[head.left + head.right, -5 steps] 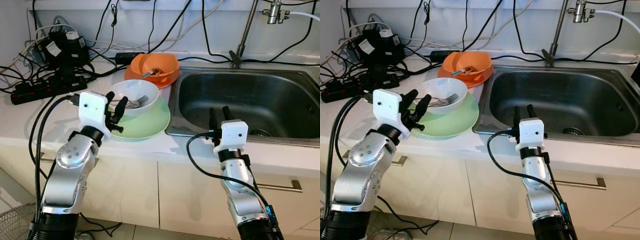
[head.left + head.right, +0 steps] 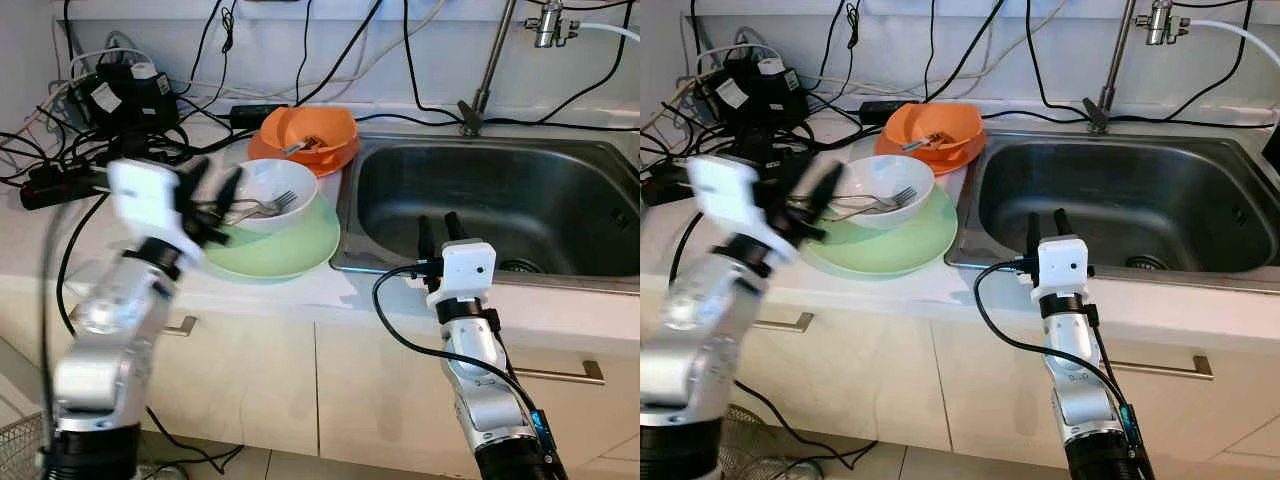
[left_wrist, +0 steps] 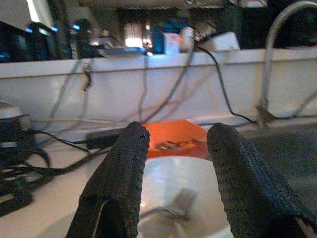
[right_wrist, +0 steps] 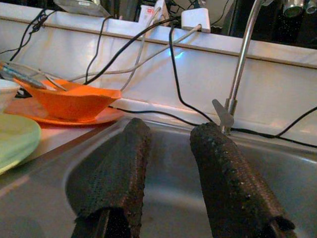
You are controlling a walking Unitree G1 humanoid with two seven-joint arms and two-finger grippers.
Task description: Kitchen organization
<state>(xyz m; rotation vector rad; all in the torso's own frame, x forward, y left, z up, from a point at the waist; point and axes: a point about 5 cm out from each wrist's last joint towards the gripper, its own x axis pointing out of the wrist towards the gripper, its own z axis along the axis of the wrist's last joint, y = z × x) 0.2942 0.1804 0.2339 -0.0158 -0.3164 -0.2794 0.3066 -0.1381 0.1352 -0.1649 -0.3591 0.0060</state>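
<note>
At the far left of the counter, a tangle of power strips and black cables (image 2: 100,130) is seen, unchanged in position. The left gripper (image 2: 210,205) has been raised slightly over the last half second; its arm is rendered with motion blur, so the movement is judged to be in progress. The fingers (image 3: 121,188) are held apart with nothing between them, and in the left wrist view they are aimed at the white bowl (image 2: 268,192), which is framed in the gap. That bowl, with a fork (image 2: 272,206) lying in it, is seated on the green plate (image 2: 285,248) near the counter's front edge; neither has been displaced. Just behind, an orange bowl (image 2: 318,132) with cutlery inside is stacked on an orange plate (image 2: 300,160). The repositioning is judged to be a move away from the white bowl; no contact is made. To the right, the steel sink (image 2: 600,200) is set into the counter beneath the tap (image 2: 490,60). The right gripper (image 2: 440,228) has not been moved: it is held above the sink's front edge, fingers (image 4: 119,168) parted and empty, pointed into the basin. The dishes are presumably destined for the sink.
</note>
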